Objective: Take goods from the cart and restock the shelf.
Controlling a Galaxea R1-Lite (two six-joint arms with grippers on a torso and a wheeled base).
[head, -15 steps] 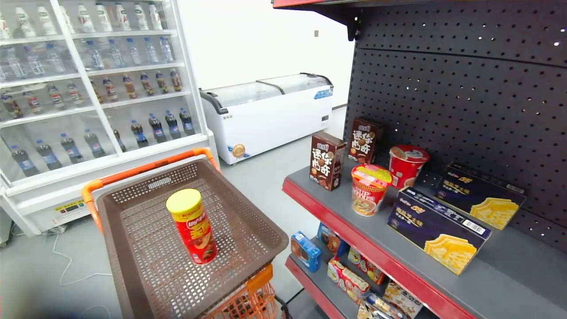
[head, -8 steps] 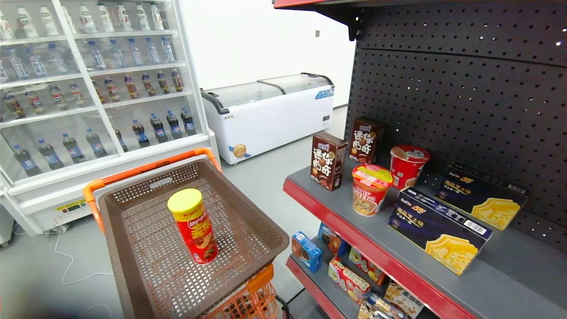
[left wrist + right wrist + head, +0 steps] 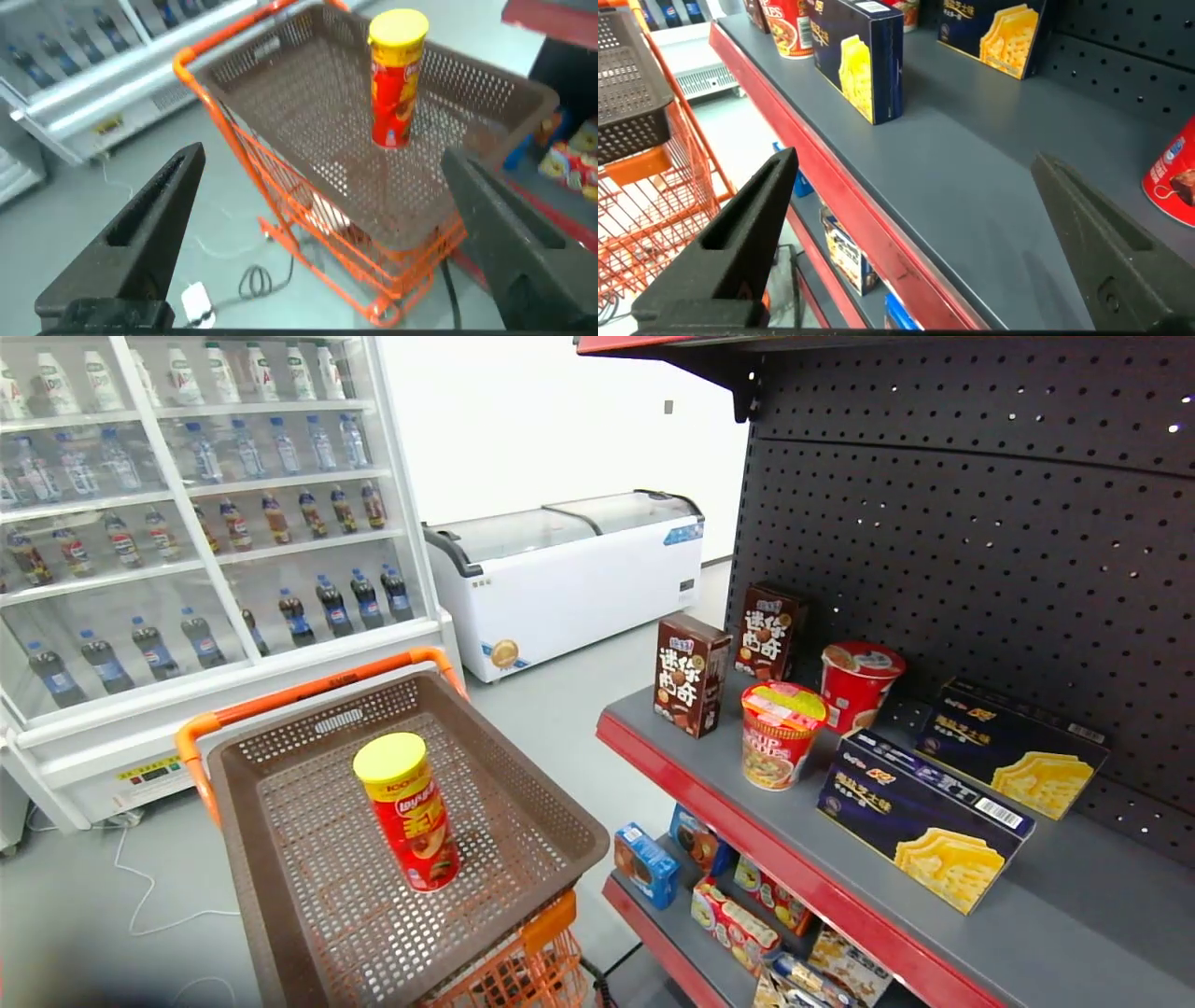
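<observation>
Plainly, the can (image 3: 407, 812) is stood upright in the cart basket (image 3: 523, 763), ahead of and below the wide-open, empty left gripper (image 3: 320, 159), judged the nearer, while the right gripper (image 3: 913, 159), equally open and empty, is held over the shelf (image 3: 971, 187).

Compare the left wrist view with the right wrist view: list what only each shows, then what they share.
Only the left wrist view: the red cylindrical chip can with a yellow lid, upright in the orange cart's brown perforated basket, and the open left gripper. Only the right wrist view: the shelf's grey top, two dark blue boxes standing on it, and the open right gripper. Both: that cart.
</observation>
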